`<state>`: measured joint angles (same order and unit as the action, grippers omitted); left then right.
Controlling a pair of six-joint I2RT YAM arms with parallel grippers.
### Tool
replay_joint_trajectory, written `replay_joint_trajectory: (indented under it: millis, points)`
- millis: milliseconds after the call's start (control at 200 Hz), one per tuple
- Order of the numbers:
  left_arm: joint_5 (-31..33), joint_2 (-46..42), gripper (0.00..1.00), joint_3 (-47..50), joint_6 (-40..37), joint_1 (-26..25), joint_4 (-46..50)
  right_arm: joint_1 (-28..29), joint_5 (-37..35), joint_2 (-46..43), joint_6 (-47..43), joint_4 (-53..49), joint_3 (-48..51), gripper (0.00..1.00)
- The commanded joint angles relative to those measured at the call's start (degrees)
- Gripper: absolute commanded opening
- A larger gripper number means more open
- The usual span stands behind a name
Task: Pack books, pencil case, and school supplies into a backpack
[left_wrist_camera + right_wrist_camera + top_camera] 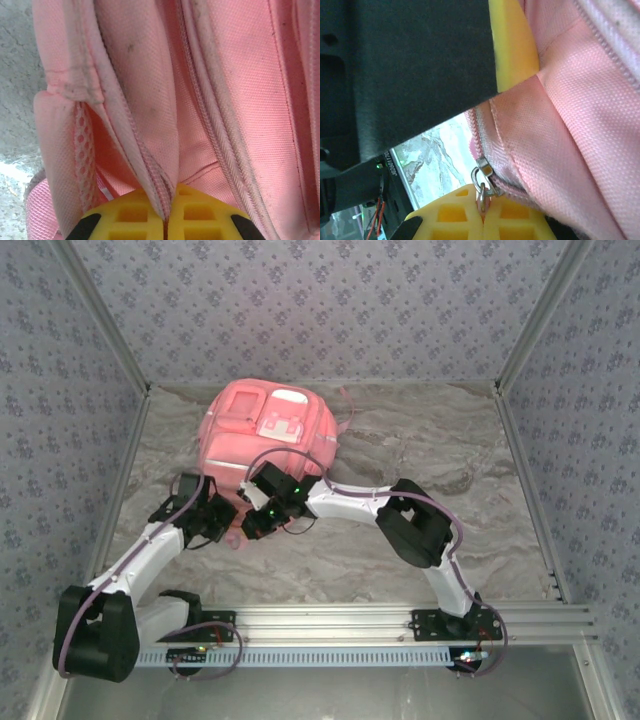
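The pink backpack [268, 432] lies at the back left of the table, front pockets up. My left gripper [222, 502] is at its near left edge, shut on the backpack's zipper edge [155, 185], which runs pinched between the yellow fingers [130, 217]. My right gripper [262, 508] is beside it at the near edge, shut on the metal zipper pull [482, 187] of the backpack [580, 125]. The left gripper's black body and yellow finger [512, 45] fill the upper left of the right wrist view. Books, pencil case and school supplies are out of view.
The marble-patterned table [420, 450] lies bare to the right of the backpack. Patterned walls enclose three sides. A pink strap [345, 405] trails from the backpack's right. An aluminium rail [350, 625] runs along the near edge by the arm bases.
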<state>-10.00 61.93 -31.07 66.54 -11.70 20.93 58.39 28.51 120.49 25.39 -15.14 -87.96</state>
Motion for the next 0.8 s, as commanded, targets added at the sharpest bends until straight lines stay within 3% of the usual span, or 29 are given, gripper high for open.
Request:
replay_joint_trajectory:
  millis: [0,794]
  points:
    - [2.75,-0.33,0.0,-1.98,-2.22,0.01,0.77,-0.65,-2.18,-2.25,-3.15,-5.33,1.52,0.0]
    - [4.19,-4.16,0.0,-5.29,-8.7,0.19,8.52,-8.06,-7.24,-10.75,-9.97,-9.25,10.94,0.0]
